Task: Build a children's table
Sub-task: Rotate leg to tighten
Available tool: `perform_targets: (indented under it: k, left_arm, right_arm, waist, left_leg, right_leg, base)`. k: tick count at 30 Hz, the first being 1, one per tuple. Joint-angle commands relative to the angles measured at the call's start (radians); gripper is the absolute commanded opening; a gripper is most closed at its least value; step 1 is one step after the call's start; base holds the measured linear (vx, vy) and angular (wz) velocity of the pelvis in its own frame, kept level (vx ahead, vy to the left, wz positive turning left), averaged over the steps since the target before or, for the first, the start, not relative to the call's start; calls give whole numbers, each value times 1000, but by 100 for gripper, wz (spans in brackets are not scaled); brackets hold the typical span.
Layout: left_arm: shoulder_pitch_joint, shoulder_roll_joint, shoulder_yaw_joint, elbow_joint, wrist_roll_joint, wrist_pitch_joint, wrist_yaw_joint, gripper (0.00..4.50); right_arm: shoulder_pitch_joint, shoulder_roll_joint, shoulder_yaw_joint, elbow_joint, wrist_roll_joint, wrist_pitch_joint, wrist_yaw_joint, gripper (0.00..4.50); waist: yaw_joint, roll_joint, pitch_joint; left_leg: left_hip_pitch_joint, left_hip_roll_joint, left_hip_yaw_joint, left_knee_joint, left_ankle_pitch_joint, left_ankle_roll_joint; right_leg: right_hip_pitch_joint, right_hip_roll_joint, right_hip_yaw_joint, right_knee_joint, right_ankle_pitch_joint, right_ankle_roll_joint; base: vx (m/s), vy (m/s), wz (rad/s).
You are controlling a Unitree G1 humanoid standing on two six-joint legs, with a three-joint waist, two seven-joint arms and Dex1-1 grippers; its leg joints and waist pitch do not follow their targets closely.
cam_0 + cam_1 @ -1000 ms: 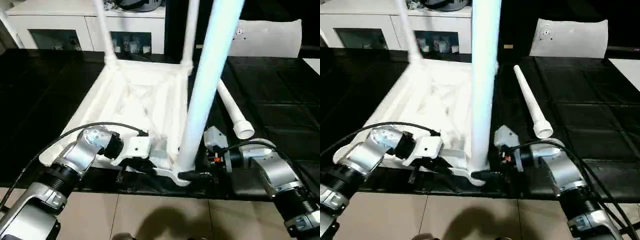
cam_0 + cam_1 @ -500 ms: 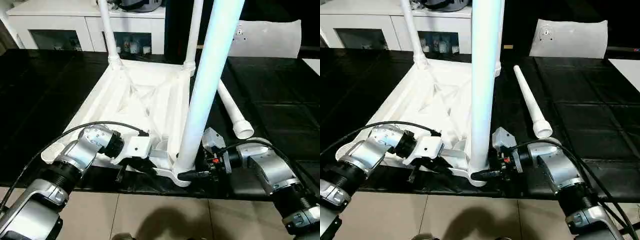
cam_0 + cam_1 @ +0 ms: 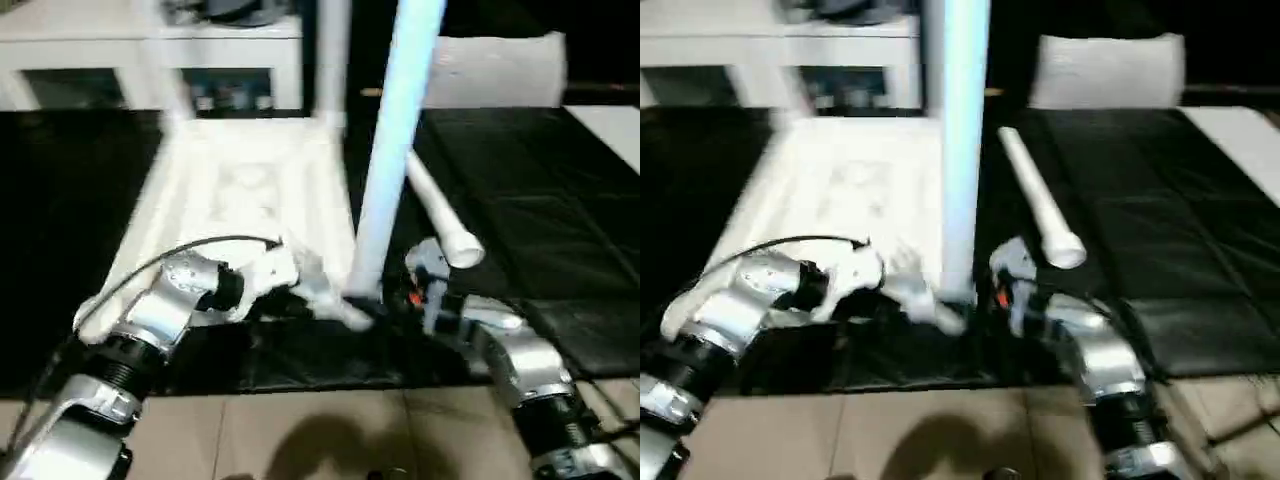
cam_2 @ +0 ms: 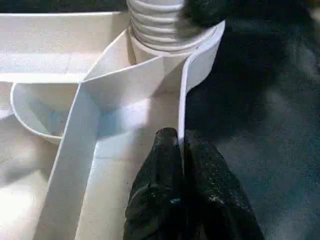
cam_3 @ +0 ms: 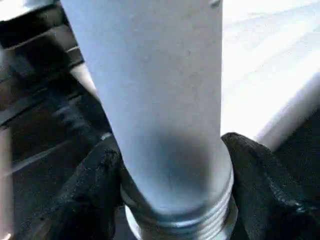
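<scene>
my left gripper [image 4: 181, 150] is pinched shut on the top's [image 3: 240, 180] near-corner rim; my right gripper [image 5: 170, 175] clasps the upright leg [image 3: 395, 150] above its threads.

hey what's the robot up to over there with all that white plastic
It is assembling a children's table. The tabletop lies upside down on a black surface. The left gripper is shut on a thin rib by a corner socket, steadying it. The right gripper is closed around the threaded base of an upright leg there. One loose leg lies alongside.
</scene>
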Motion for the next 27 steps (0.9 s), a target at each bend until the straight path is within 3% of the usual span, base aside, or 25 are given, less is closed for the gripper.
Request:
perform_targets:
  k: [1,3,5,7,11,12,13,15,16,19,20,26,27]
  left_arm:
    - [-8,-57,62,-73,-26,74,144,0]
    - [-4,-132,82,-118,8,183,269,0]
    - [-9,-171,88,-127,24,215,337,0]
    - [-19,-217,95,-133,42,236,421,0]
    - [-27,-244,81,-133,57,237,451,0]
    - [-21,-235,69,-142,65,239,444,0]
    - [-19,-227,62,-142,70,234,438,0]
    - [-18,-219,56,-141,74,225,428,0]
    - [-13,-211,54,-146,78,226,419,0]
    - [-2,-187,43,-160,79,221,393,0]
    - [10,-143,26,-162,72,187,330,0]
    - [17,-76,2,-136,69,100,229,0]
    - [16,-58,-7,-127,66,67,193,0]
  right_arm:
    - [-19,96,23,15,15,31,-97,270]
    - [-56,179,-11,66,-31,49,-290,270]
    - [-75,207,-20,88,-49,60,-362,270]
    - [-91,226,-18,103,-69,72,-417,270]
    - [-94,232,-30,101,-70,59,-440,270]
    - [-84,234,-43,87,-65,53,-435,326]
    - [-78,231,-47,77,-64,49,-428,340]
    - [-70,227,-50,66,-61,49,-422,342]
    - [-63,224,-53,55,-60,46,-418,362]
    - [-44,212,-58,24,-49,42,-408,389]
    - [-12,159,-48,-28,-41,30,-349,393]
    - [33,49,-54,-106,-10,6,-211,444]
    - [39,23,-58,-118,3,9,-171,448]
  waist:
    - [3,-2,-67]
    - [-6,0,-68]
    - [-14,1,-66]
    - [-13,2,-68]
    - [-4,2,-69]
    - [-1,5,-68]
    - [0,3,-67]
    - [1,4,-66]
    - [0,8,-67]
    - [-2,8,-66]
    - [1,2,-66]
    - [6,4,-67]
    - [9,3,-65]
  left_leg:
    - [-16,8,7,-69,-179,32]
    - [-15,8,7,-68,-155,29]
    - [-14,5,8,-67,-162,37]
    - [-13,5,9,-65,-161,52]
    - [-12,6,10,-65,-160,67]
    - [-12,7,10,-66,-167,67]
    - [-12,6,10,-67,-175,67]
    - [-13,6,9,-68,-180,66]
    - [-13,6,8,-69,-185,64]
    - [-12,7,7,-70,-202,61]
    - [-13,6,5,-70,-197,65]
    - [-15,10,8,-68,-172,85]
    - [-12,9,9,-69,-186,82]
  right_leg:
    - [68,-50,43,-72,-385,-127]
    - [66,-49,43,-70,-365,-138]
    - [65,-47,42,-73,-371,-141]
    - [64,-45,43,-75,-352,-144]
    - [65,-45,44,-73,-316,-146]
    - [65,-45,44,-74,-316,-145]
    - [66,-46,44,-75,-322,-142]
    - [66,-46,44,-75,-326,-139]
    - [67,-46,44,-74,-326,-138]
    - [67,-47,44,-77,-338,-132]
    - [71,-45,43,-78,-336,-126]
    - [68,-46,49,-68,-286,-144]
    - [67,-46,46,-74,-316,-141]
  base:
    - [0,0,0]
    - [0,0,0]
    - [0,0,0]
    - [0,0,0]
    - [0,0,0]
    - [0,0,0]
    - [0,0,0]
    - [0,0,0]
    - [0,0,0]
    - [0,0,0]
    - [0,0,0]
    - [0,0,0]
    - [0,0,0]
